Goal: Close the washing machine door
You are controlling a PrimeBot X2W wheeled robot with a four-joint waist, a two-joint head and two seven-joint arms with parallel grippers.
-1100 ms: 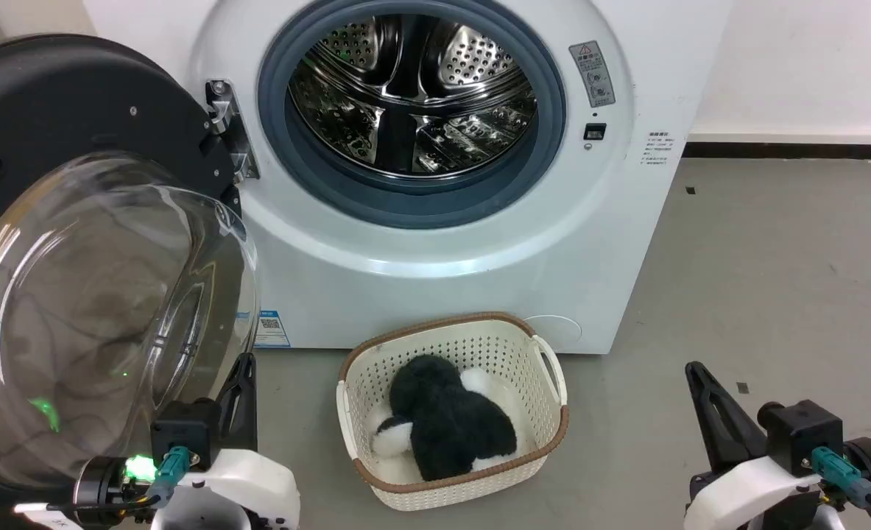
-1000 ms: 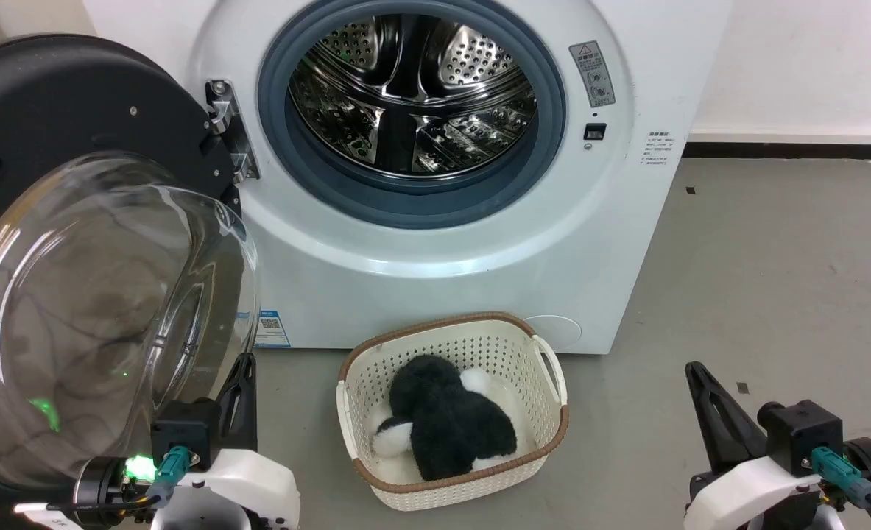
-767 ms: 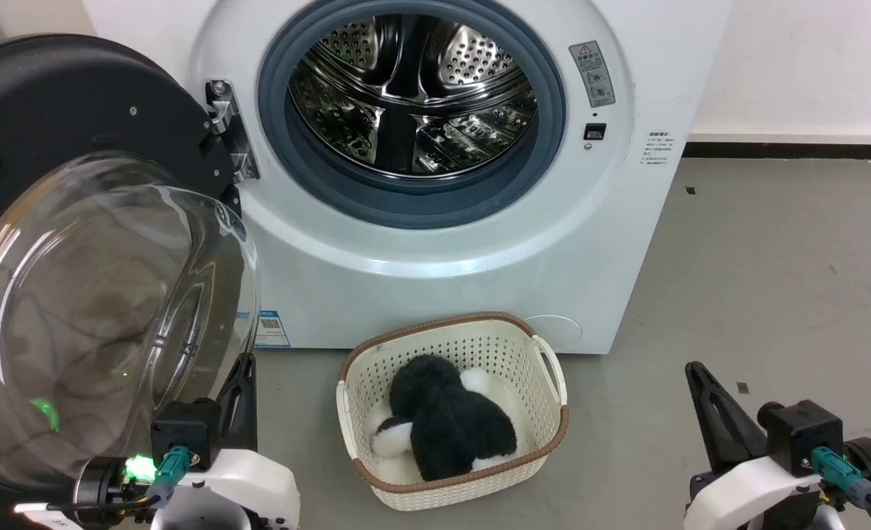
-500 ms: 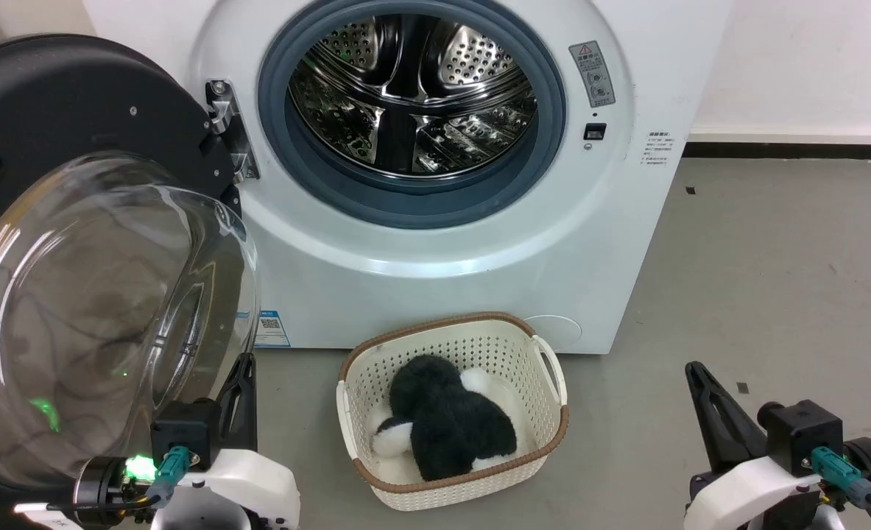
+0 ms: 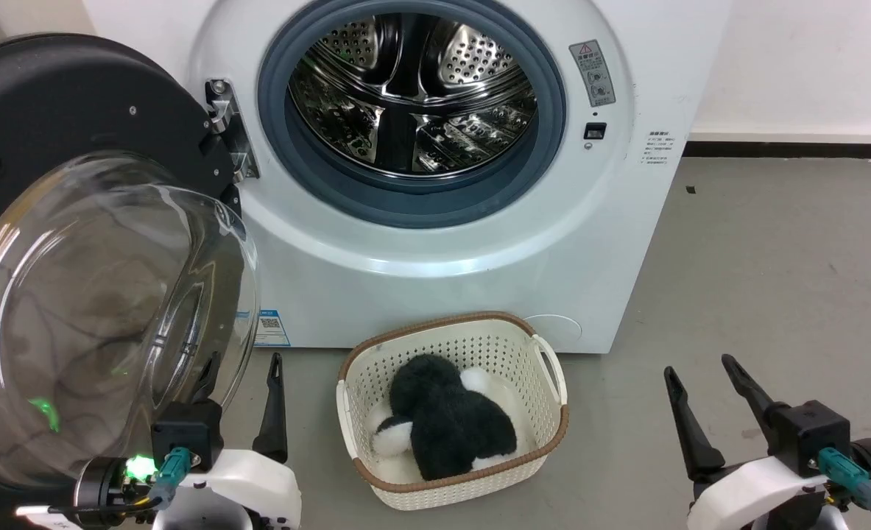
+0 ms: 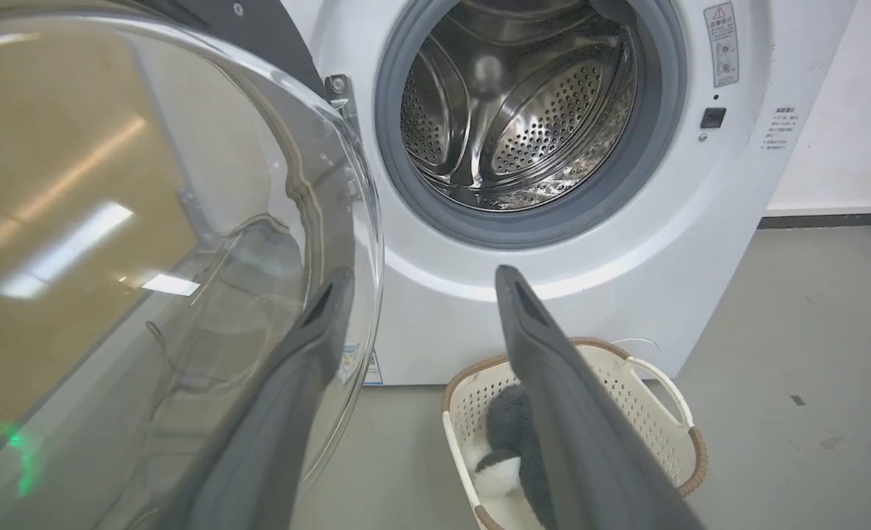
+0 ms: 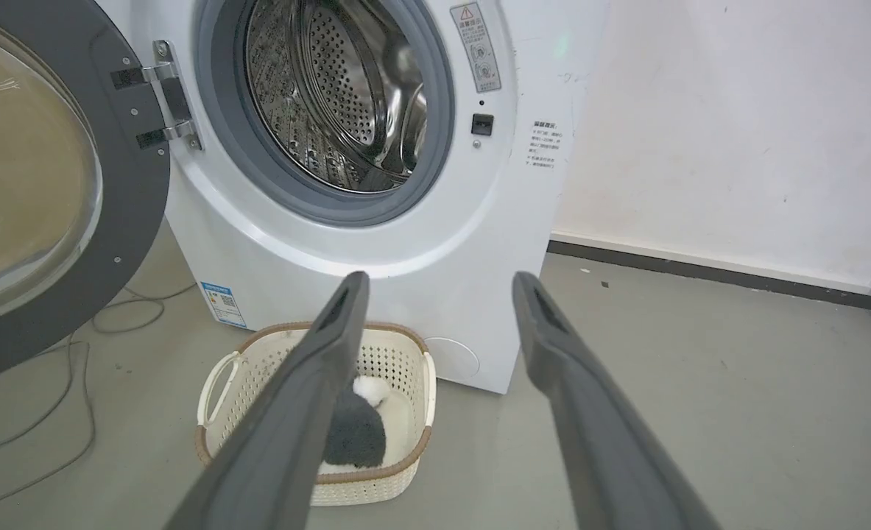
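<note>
The door (image 5: 60, 96) is hanging wide open on its hinge (image 5: 225, 125), at the left side of the washer (image 5: 442, 250). Its glass bowl (image 5: 96, 309) is bulging out toward the robot. The left tool (image 5: 244, 366) is sitting low by the bowl's bottom edge, fingers spread wide, holding nothing. One finger is lying right by the glass, and it is hard to tell if it is touching. The right tool (image 5: 700, 368) is gaping wide too, holding nothing, well apart from the door. A basket (image 5: 553, 383) with a fluffy toy (image 5: 442, 419) is resting on the floor in front of the washer. The door is not yet being pushed. A push on the round, slippery glass could slide off. A weak push could leave the door unlatched. A low arm swing could bump the basket.
</note>
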